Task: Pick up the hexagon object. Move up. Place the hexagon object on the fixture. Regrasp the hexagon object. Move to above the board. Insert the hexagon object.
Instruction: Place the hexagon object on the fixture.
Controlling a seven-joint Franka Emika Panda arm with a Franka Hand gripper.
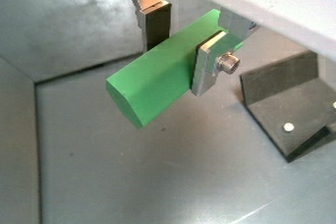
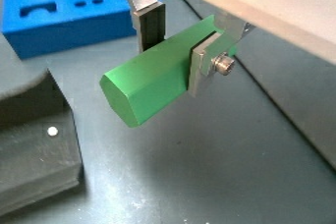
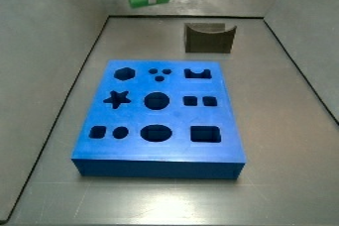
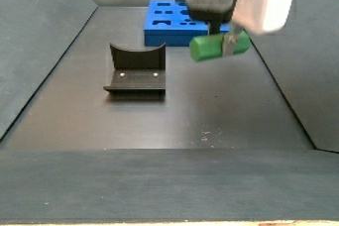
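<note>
Filling about a third of the grey tray floor (image 3: 284, 121) in a side view, the board (image 3: 159, 166) is a thick, matte blue rectangular slab. Its top face is pierced with shaped cut-outs: a star, several circles, squares, a hexagon and an oval among them. In a wrist view only one corner of the board (image 2: 53, 17) shows, with the same dark recesses. The tray floor is dull grey metal with sloping walls and faint scuffs.

Next in size is the fixture (image 3: 208, 38), a small dark block with a U-shaped notch in its top, standing on the floor beyond the board and well apart from it. Seen from the opposite side, the fixture (image 4: 135, 71) is an L-shaped bracket on a base plate, with two small pale dots on its face.

Smallest is the hexagon object (image 1: 164, 68), a smooth, bright green plastic prism with flat facets and a hexagonal end. It hangs in the air above the floor, clear of both the fixture and the board. The gripper (image 2: 178, 43) is clenched across its middle, with a flat silver finger plate pressed against each long side. In a side view the gripper (image 4: 223, 42) hangs beside the fixture, the green piece lying roughly level in its grasp.
</note>
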